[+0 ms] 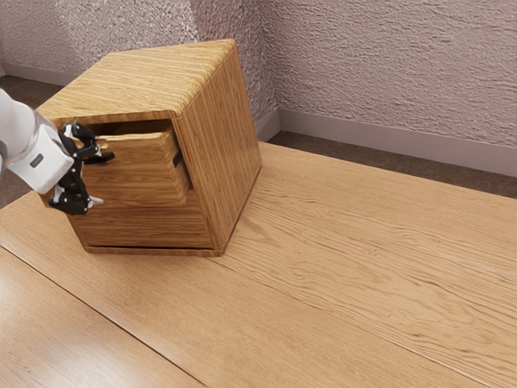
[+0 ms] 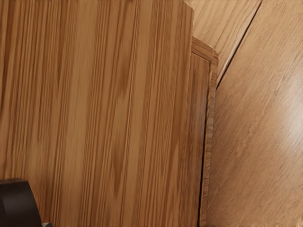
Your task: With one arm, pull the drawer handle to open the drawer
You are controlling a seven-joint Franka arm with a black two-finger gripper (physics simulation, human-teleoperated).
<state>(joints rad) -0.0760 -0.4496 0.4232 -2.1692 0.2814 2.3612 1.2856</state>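
Showing the black two-finger tool on my white arm segment, set against the flat oak-grain wooden drawer front at its end toward the exterior view's left. Whether the tool is spread or pinching the handle I cannot tell, because the handle is hidden behind the hand. In the wrist view the drawer front lies just under the hand, with the cabinet's frame edge beside it.

The drawer stands part-way out of the box-shaped oak-grain wooden cabinet. Its front sits proud of the cabinet's face, and a dark gap is open above it. I judge the opening begun but not finished. Contents: none can be read, since the gap is in shadow.

Handling, as I judge it: a rigid wooden box on slides, not fragile and probably light to draw. The cabinet appears to stand free on the wood-plank surface, so a hard tug could drag the whole cabinet along. The hold belongs on the handle, with the pull straight along the slide axis.

Beyond, the surface runs to the rough grey-pink textured wall and its pale skirting.
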